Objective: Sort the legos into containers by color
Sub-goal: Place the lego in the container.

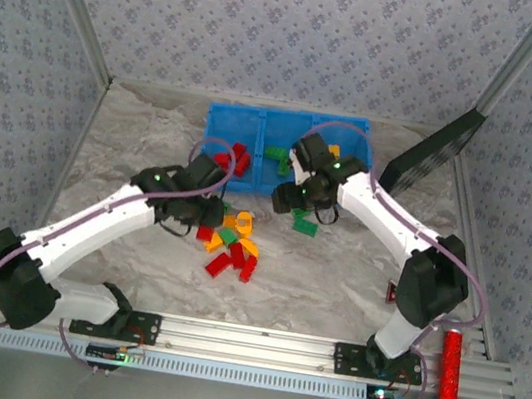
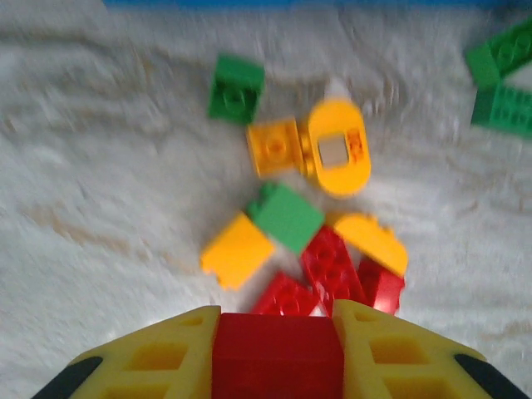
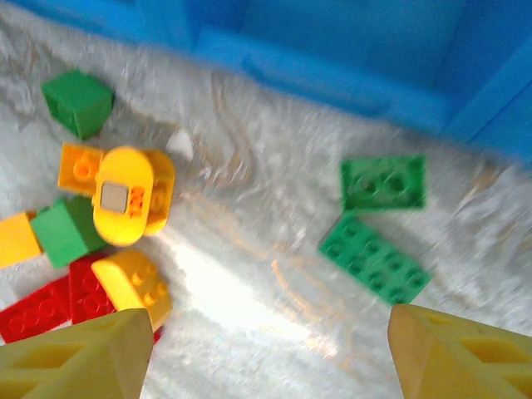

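My left gripper (image 2: 277, 332) is shut on a red brick (image 2: 278, 362), which fills the gap between its yellow fingers. Just beyond it lies a pile of legos (image 2: 316, 224) in red, green and yellow-orange, seen from above at the table's middle (image 1: 233, 245). My right gripper (image 3: 270, 349) stands open over bare table, with two flat green bricks (image 3: 378, 249) ahead to its right. The blue tray (image 1: 259, 112) lies at the back, holding red bricks (image 1: 237, 158) on the left, green bricks (image 1: 275, 155) in the middle and an orange piece (image 1: 334, 152) on the right.
A black flat panel (image 1: 436, 151) leans against the back right wall. A long red studded cylinder (image 1: 448, 370) lies by the right arm's base. Patterned walls close in the table on three sides.
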You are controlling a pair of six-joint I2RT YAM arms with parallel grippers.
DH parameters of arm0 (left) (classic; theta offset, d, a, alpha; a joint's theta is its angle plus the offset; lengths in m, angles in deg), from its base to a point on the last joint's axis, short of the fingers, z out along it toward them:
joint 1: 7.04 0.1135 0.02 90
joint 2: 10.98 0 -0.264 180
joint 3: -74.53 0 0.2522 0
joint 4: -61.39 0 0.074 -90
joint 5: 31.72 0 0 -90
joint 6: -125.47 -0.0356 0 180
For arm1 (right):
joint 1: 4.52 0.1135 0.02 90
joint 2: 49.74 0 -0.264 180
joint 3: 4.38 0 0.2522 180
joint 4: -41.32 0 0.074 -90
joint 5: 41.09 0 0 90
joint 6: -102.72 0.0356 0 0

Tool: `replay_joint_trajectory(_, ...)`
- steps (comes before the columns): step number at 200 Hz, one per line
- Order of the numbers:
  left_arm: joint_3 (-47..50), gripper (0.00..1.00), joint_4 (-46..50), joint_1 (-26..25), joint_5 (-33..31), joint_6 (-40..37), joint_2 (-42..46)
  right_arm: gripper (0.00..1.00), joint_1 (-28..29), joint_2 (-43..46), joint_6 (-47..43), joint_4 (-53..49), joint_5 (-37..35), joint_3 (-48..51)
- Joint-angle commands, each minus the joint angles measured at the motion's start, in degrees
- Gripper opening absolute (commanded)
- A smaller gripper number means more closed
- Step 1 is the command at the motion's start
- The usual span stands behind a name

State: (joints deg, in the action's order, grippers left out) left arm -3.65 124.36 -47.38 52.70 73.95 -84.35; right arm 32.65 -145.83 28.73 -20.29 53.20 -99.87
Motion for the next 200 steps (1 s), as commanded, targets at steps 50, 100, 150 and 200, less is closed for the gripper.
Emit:
replay_joint_trajectory(50,-20.08,0.32,-13.76,10.9,-3.38,-15.28,-20.12,0.77,5.92,9.34,11.75,3.5,-4.09,15.71)
replay_joint_trajectory(100,-38.23,0.3,-11.8,14.0,1.94,-18.61,-41.6,0.78,2.31,8.94,0.42,1.52,-9.87,15.48)
replay_joint_trajectory(150,-50.78,0.3,-6.15,15.02,4.69,-19.67,-53.35,0.83,-0.92,3.96,-14.62,4.23,-5.49,10.2)
replay_joint_trajectory(200,-52.75,0.38,-5.25,15.29,5.84,-19.89,-55.79,0.85,-2.32,-1.31,-19.16,3.44,-3.49,9.28)
